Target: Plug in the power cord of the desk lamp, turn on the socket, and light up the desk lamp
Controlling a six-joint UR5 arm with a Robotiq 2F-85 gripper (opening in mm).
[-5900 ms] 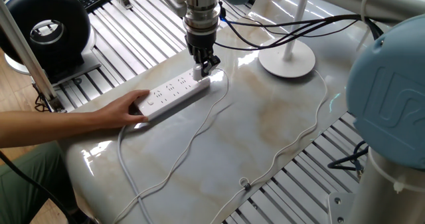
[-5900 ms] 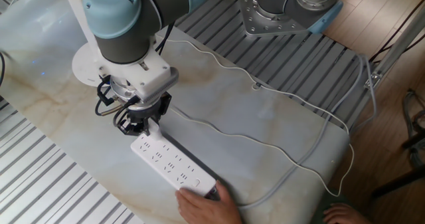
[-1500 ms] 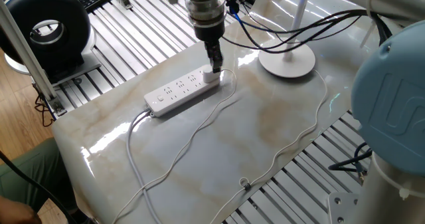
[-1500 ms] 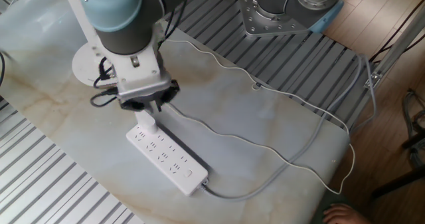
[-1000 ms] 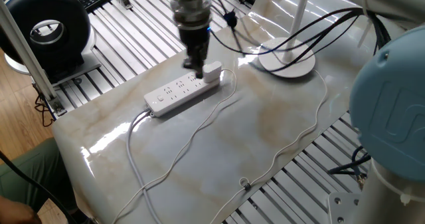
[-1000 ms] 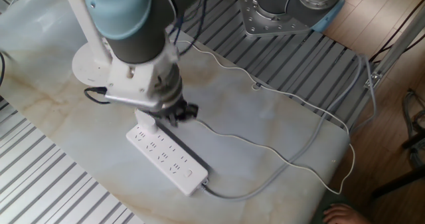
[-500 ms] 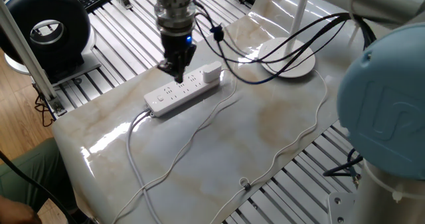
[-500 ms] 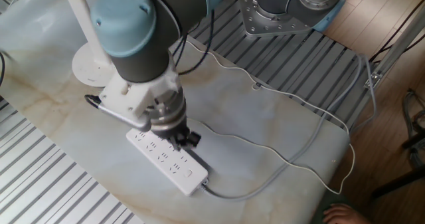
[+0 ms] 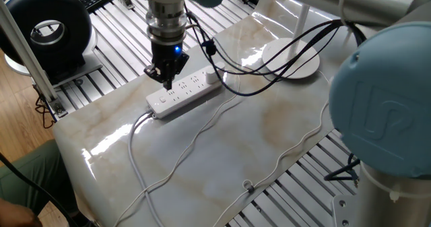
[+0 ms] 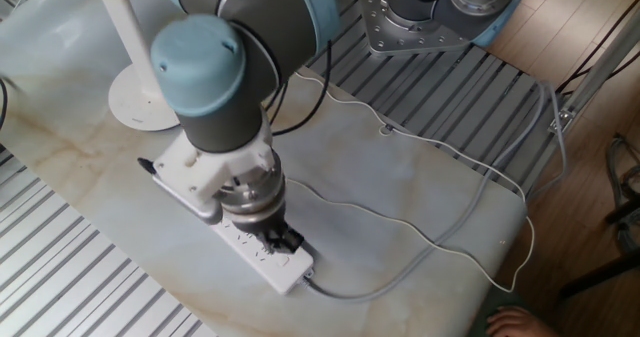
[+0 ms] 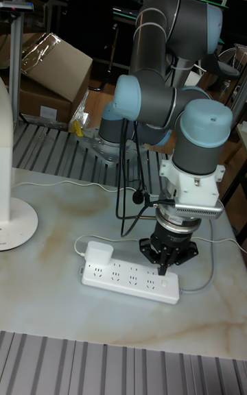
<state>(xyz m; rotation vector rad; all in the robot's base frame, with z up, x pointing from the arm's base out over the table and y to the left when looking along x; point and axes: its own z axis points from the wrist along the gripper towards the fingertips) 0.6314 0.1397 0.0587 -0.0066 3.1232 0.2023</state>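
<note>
The socket (image 9: 186, 92) lies on the marble table; it is a long white strip, seen too in the tall fixed view as the socket (image 11: 123, 277). The boxy white plug (image 9: 214, 73) of the power cord (image 9: 202, 129) sits in the strip's far end, shown also as the plug (image 11: 99, 254). My gripper (image 9: 164, 81) points straight down over the strip's other end, fingers together and holding nothing. In the tall fixed view the gripper (image 11: 163, 268) has its tip just above the strip's top. The desk lamp (image 9: 294, 58) stands behind, unlit.
A black round fan (image 9: 46, 26) stands at the back left. The strip's thicker cable (image 9: 132, 153) runs toward the front table edge. Black robot cables (image 9: 256, 58) hang over the lamp base. Slotted metal rails (image 9: 121, 31) surround the table top.
The gripper has let go of the plug, which stays in the strip, and moved along the strip toward its other end. The hand that steadied the strip is gone.
</note>
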